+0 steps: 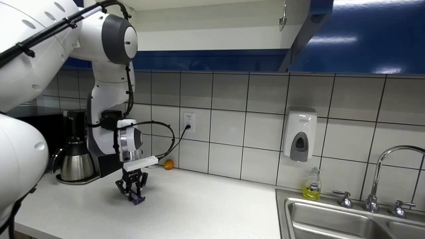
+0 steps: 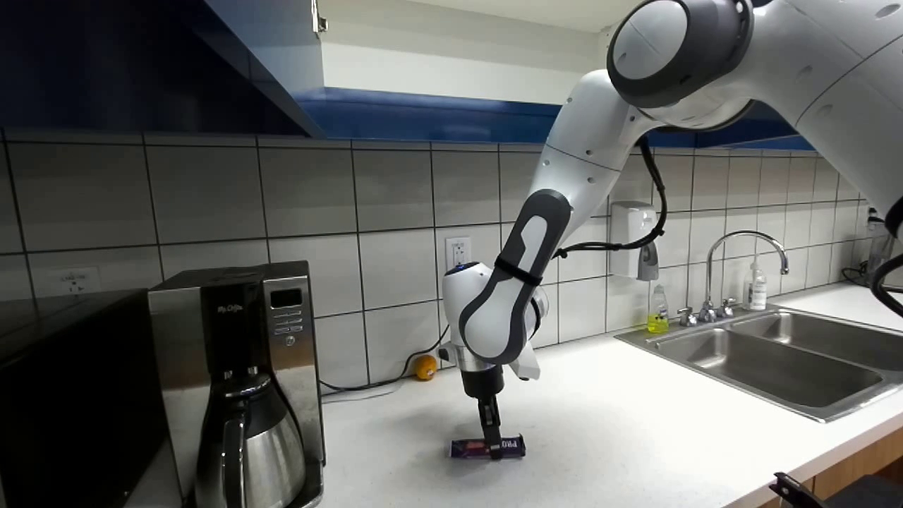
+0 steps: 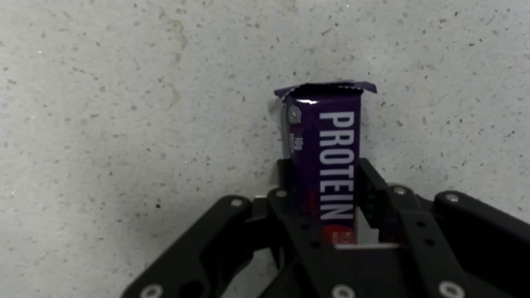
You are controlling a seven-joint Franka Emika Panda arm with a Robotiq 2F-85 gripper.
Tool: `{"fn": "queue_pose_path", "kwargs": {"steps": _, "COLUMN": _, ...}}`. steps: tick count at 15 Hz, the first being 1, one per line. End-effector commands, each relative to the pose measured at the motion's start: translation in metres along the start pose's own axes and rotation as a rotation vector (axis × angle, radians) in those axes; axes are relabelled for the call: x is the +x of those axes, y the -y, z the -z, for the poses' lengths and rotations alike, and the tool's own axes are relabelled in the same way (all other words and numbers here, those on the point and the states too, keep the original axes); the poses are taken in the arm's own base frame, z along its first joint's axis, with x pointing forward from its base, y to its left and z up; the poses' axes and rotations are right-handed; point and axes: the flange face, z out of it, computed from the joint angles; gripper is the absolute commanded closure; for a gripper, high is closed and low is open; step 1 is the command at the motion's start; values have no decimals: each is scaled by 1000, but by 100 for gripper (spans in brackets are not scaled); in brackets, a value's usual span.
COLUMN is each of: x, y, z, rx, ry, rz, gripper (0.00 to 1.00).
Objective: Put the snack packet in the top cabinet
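The snack packet point(image 3: 325, 136) is a purple bar wrapper marked PROTEIN, with a red patch at its near end. It also shows in both exterior views point(image 1: 138, 199) point(image 2: 469, 449), lying flat at counter level. My gripper point(image 3: 324, 178) points down with one finger on each long side of the packet and is shut on it near its middle; the gripper also shows in both exterior views point(image 1: 133, 196) point(image 2: 494, 451). The packet's near end is hidden by the gripper body. The top cabinet point(image 1: 206, 38) is open above the counter, and its interior also shows here point(image 2: 451, 67).
The cabinet's blue lower edge point(image 1: 212, 60) and open door point(image 1: 365, 39) overhang the counter point(image 1: 199, 205). A coffee maker point(image 2: 289, 374) stands beside the arm. An orange point(image 1: 168, 164) lies by the wall. A sink point(image 1: 282, 212) with dish soap point(image 1: 312, 187) is at the other end.
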Motion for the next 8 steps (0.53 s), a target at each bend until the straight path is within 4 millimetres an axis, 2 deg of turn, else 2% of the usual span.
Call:
{"fn": "queue_pose_path", "kwargs": {"steps": 1, "x": 3, "y": 9, "z": 27, "rx": -33, "ry": 20, "rz": -1, "gripper": 85}}
{"fn": "queue_pose_path", "kwargs": {"steps": 8, "x": -1, "y": 22, "z": 63, "rx": -68, "ry": -24, "rz": -56, "gripper": 85}}
